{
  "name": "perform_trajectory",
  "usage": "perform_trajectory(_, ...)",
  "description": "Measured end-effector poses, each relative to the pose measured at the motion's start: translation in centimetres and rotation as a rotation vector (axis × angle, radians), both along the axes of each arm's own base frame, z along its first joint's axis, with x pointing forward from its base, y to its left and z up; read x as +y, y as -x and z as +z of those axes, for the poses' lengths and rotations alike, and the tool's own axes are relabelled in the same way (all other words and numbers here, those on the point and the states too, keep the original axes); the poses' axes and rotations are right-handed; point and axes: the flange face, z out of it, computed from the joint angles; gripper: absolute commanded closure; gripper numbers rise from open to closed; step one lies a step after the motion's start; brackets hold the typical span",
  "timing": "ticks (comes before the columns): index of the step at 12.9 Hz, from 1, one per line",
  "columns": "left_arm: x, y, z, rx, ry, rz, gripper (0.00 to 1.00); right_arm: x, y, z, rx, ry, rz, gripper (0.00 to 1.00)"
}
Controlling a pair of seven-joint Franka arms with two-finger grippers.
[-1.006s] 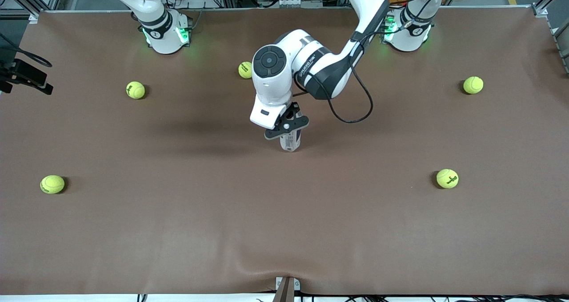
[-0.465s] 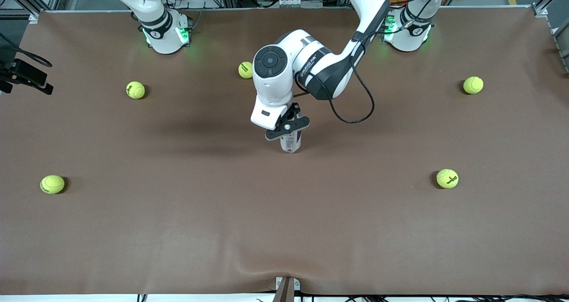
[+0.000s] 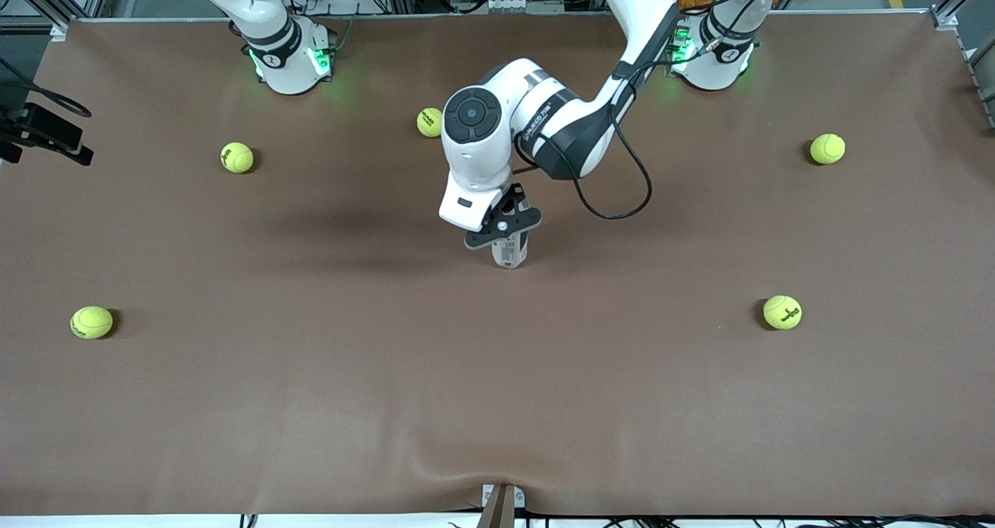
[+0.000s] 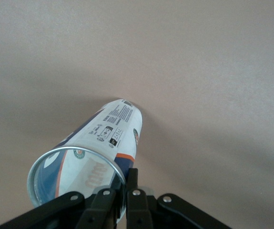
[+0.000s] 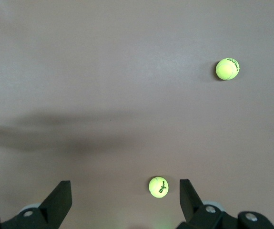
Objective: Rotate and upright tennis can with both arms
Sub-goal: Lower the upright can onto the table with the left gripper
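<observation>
The tennis can (image 3: 511,253) stands roughly upright at the middle of the brown table, its lower end resting on the cloth. In the left wrist view the tennis can (image 4: 112,133) shows white, navy and orange print and an open metal-rimmed top end. My left gripper (image 3: 504,229) is over the can and shut on its top rim, and its fingers (image 4: 133,183) pinch the can's wall at that rim. My right gripper (image 5: 125,191) hangs open high over bare cloth with nothing between its fingers. It shows at the left edge of the front view, where the right arm's base (image 3: 289,57) also appears.
Several yellow-green tennis balls lie scattered: one (image 3: 429,122) close to the left arm's wrist, others (image 3: 236,157) (image 3: 827,148) (image 3: 782,312) farther out. A ball (image 5: 158,186) lies below my right gripper. My black right gripper juts in at the front view's left edge.
My left arm's wrist has dipped slightly, and the gripper and the can shifted a little with it. The right gripper's state is unchanged.
</observation>
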Motion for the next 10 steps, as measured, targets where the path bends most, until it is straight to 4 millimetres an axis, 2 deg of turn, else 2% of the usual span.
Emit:
perform_trajectory(5, -0.05, -0.04, -0.53, 0.002, -0.003, 0.0, 0.77, 0.01, 0.0, 0.0, 0.0, 0.0, 0.0, 0.0)
perform_trajectory(10, -0.15, -0.12, -0.37, -0.004, 0.004, 0.0, 0.58, 0.01, 0.0, 0.0, 0.0, 0.0, 0.0, 0.0)
